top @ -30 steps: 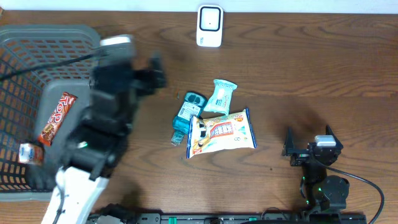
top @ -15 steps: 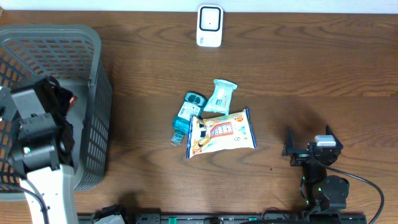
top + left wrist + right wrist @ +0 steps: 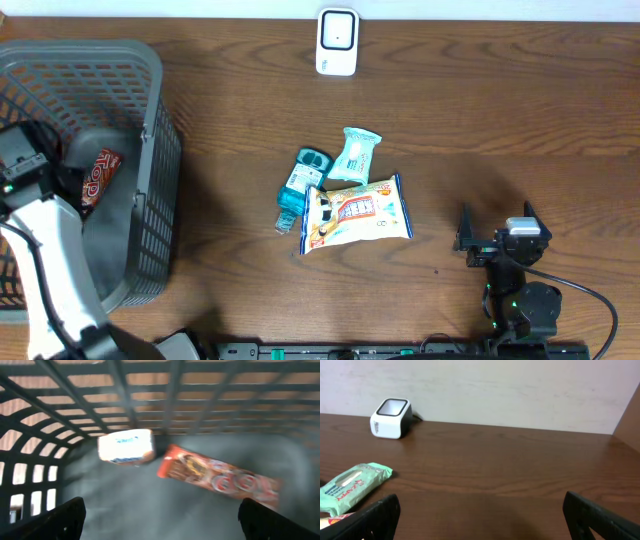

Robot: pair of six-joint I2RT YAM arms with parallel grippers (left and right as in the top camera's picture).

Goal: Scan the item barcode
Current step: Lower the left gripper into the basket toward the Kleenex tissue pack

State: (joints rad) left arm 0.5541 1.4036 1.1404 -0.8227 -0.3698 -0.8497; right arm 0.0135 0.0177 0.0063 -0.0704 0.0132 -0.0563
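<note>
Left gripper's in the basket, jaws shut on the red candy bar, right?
Not shut. The left wrist view shows the left gripper in the basket with its jaws open, the red candy bar lying untouched on the basket floor.

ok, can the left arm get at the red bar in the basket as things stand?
Probably yes. The left gripper is open inside the basket, and the red bar lies uncovered ahead of it. A white packet sits by one end; the wall is close behind.
</note>
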